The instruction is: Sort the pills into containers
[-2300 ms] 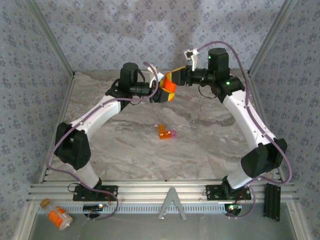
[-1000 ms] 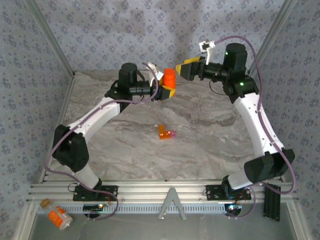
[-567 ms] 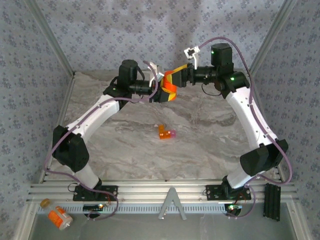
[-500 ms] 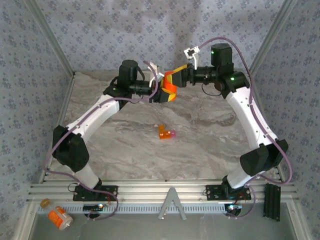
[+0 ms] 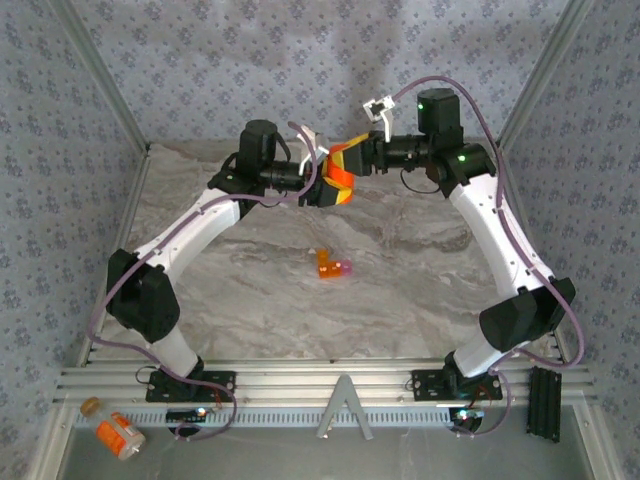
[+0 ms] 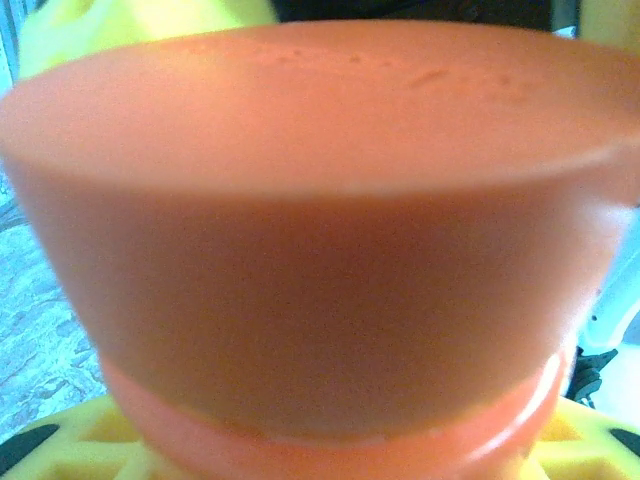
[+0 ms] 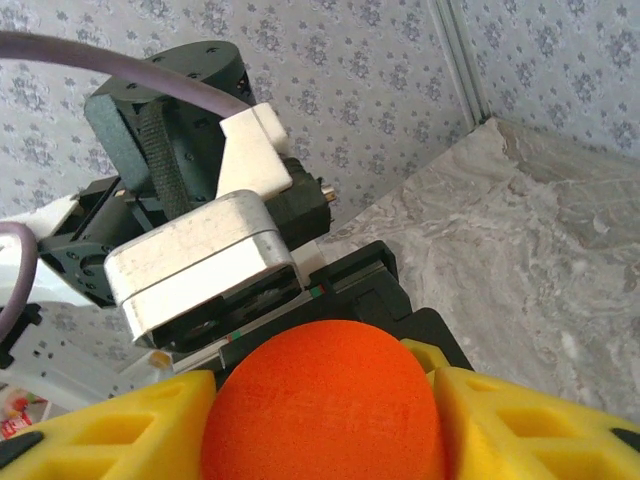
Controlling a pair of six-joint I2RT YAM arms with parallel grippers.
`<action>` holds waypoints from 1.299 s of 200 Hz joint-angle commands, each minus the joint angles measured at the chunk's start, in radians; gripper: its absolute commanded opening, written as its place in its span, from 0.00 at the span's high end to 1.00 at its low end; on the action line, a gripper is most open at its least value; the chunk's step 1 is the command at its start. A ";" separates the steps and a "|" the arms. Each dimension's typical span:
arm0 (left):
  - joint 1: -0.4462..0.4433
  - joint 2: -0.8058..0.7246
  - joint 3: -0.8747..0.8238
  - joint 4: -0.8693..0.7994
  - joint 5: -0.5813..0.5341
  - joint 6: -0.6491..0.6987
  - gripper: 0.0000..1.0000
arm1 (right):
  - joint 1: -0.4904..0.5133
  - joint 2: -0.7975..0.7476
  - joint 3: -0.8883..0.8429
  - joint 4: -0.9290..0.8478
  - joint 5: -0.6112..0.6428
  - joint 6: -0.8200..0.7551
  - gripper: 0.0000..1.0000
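Note:
A small orange pill bottle [image 5: 341, 181] hangs in mid-air over the far part of the table, and my left gripper [image 5: 328, 188] is shut on its body. My right gripper [image 5: 349, 160] comes in from the right, its yellow fingers [image 7: 520, 420] closing on both sides of the bottle's orange cap [image 7: 325, 400]. In the left wrist view that cap [image 6: 310, 230] looms blurred and very close, with a yellow finger [image 6: 70, 455] just below it. A tiny orange box with a pink end [image 5: 333, 266] lies on the table's middle. The pills are hidden.
The table is a marbled grey sheet [image 5: 420, 260] with patterned walls at the back and sides. A clear bottle with an orange label [image 5: 118, 432] lies off the table on the metal ledge at the near left. A black block [image 5: 542, 402] stands near the right base.
My right gripper, open and drawn back up to the right a second ago, has come back to the bottle and is closing on its cap. The left arm has held still.

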 commanded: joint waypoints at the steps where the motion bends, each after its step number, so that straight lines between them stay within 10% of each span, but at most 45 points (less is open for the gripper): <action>1: -0.001 0.002 0.043 0.014 0.002 0.017 1.00 | 0.021 -0.009 -0.008 -0.001 -0.013 0.010 0.54; 119: -0.110 -0.078 -0.148 0.328 -0.486 -0.051 1.00 | 0.147 -0.116 -0.410 0.417 0.526 0.249 0.59; 188: -0.132 -0.049 -0.164 0.371 -0.605 -0.076 1.00 | 0.103 -0.094 -0.350 0.393 0.494 0.275 0.39; 260: 0.015 -0.064 -0.184 0.422 -0.304 -0.176 1.00 | -0.091 -0.233 -0.348 0.369 0.142 0.209 0.11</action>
